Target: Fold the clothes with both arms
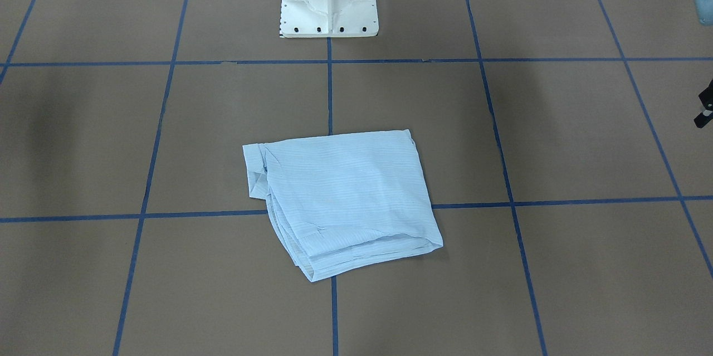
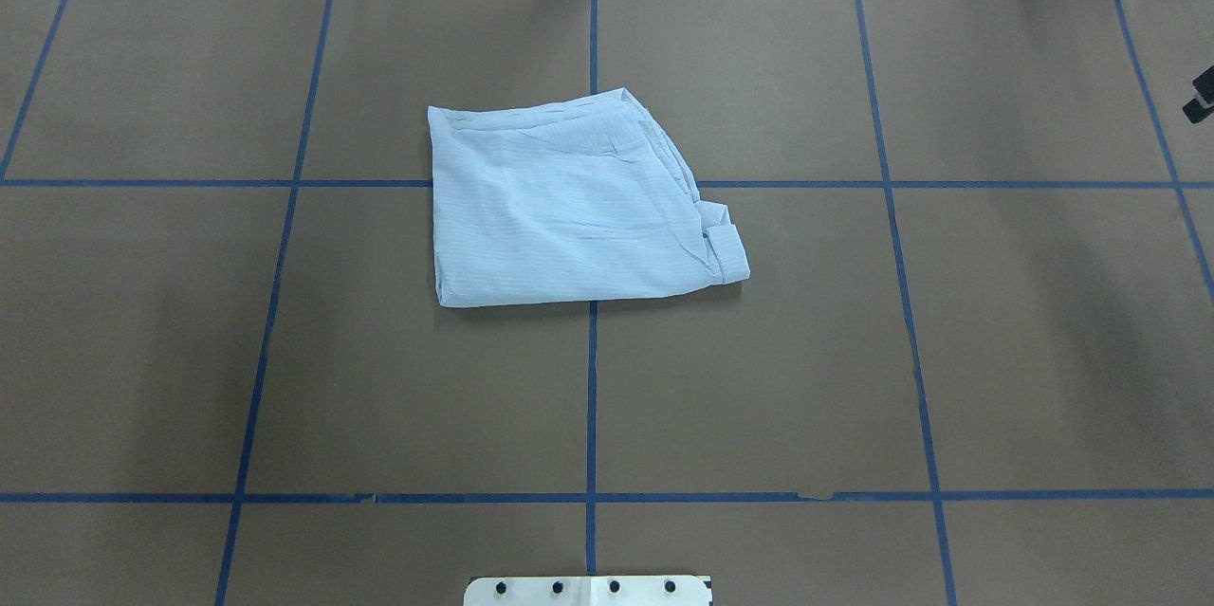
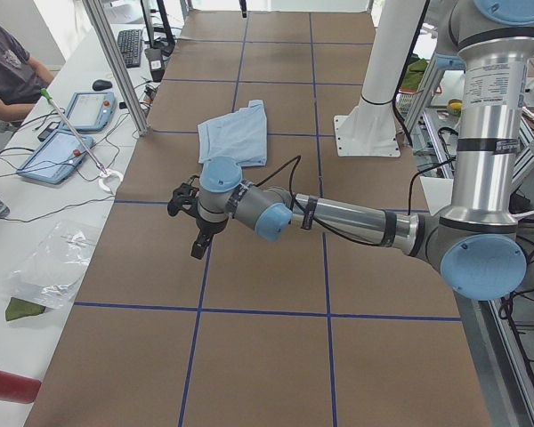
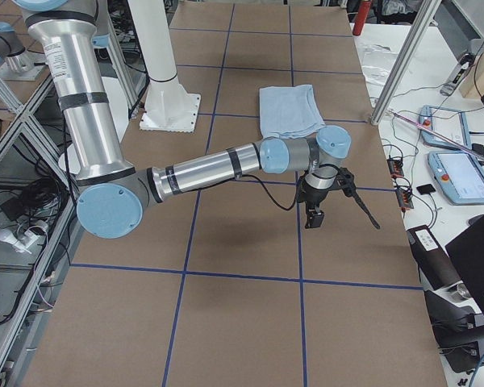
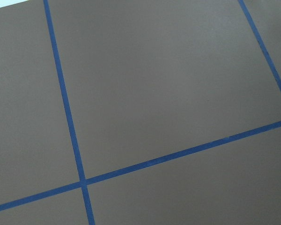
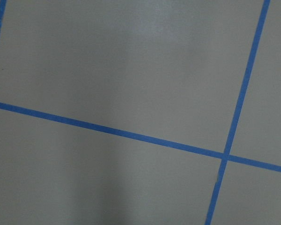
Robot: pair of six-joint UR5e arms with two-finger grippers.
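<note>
The light blue shirt [image 1: 342, 194] lies folded in a rough rectangle on the brown table, in front of the pedestal; it also shows in the overhead view [image 2: 569, 208] and both side views [image 3: 236, 135] [image 4: 289, 110]. Nothing touches it. My left gripper [image 3: 194, 233] hangs over bare table far to the shirt's side, a sliver of it at the front view's right edge [image 1: 704, 105]. My right gripper [image 4: 323, 211] hangs over bare table on the other side, a sliver at the overhead view's right edge [image 2: 1200, 99]. I cannot tell whether either is open. Both wrist views show only table and blue tape.
The white pedestal base [image 1: 328, 10] stands behind the shirt. Blue tape lines [image 2: 592, 397] grid the table. Beyond the far edge stand aluminium posts [image 3: 116, 62], tablets [image 3: 67, 142] and a seated person [image 3: 9, 62]. A red bottle [image 3: 4, 384] lies off the table's end.
</note>
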